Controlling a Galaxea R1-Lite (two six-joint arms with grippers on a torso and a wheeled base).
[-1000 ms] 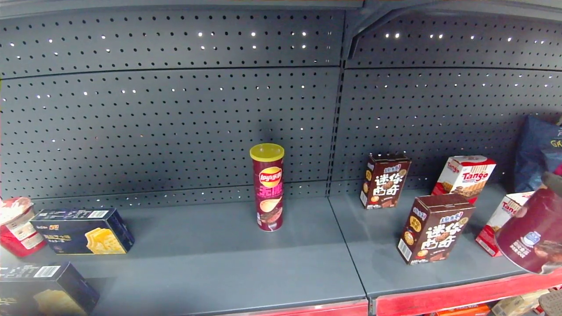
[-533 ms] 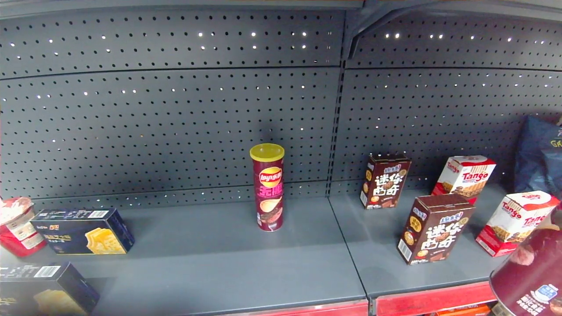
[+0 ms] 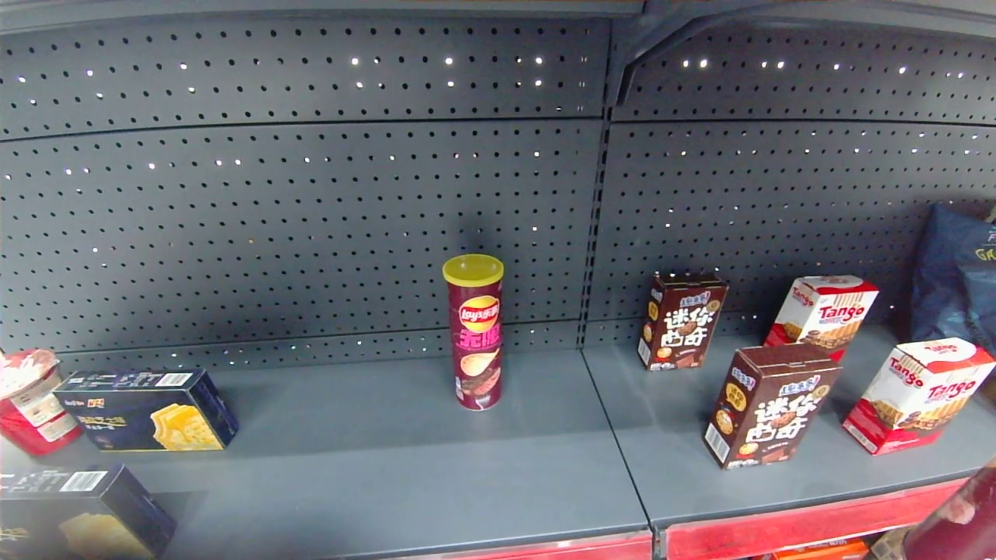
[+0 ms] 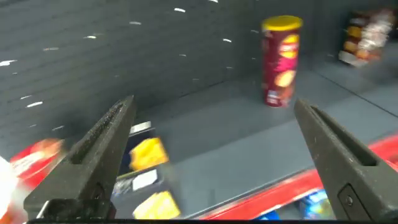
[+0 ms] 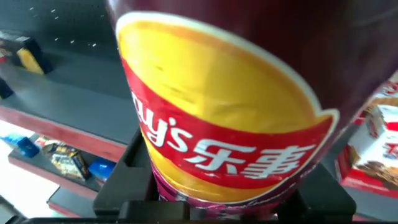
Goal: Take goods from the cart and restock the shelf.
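Observation:
A maroon chip can with a yellow lid [image 3: 475, 330] stands upright at the middle of the grey shelf [image 3: 389, 467], close to the pegboard back. A second maroon chip can [image 5: 230, 124] sits in my right gripper [image 5: 217, 199], whose jaws are shut around it. A sliver of that held can [image 3: 953, 521] shows at the lower right corner of the head view, below the shelf's red front edge. My left gripper [image 4: 211, 155] hangs open and holds nothing, in front of the shelf's left part, with the standing can [image 4: 283, 59] beyond it.
Two brown boxes [image 3: 685, 319] [image 3: 766, 404], two white-and-red wafer boxes [image 3: 825, 311] [image 3: 918, 393] and a dark blue bag [image 3: 957, 272] fill the shelf's right part. Blue cracker boxes [image 3: 148, 408] [image 3: 74, 513] and a red cup [image 3: 27, 400] sit at the left. Bare shelf flanks the standing can.
The held can has sunk from beside the wafer boxes to the lower right corner of the head view, uncovering the nearer wafer box. Goods on the shelf stayed put.

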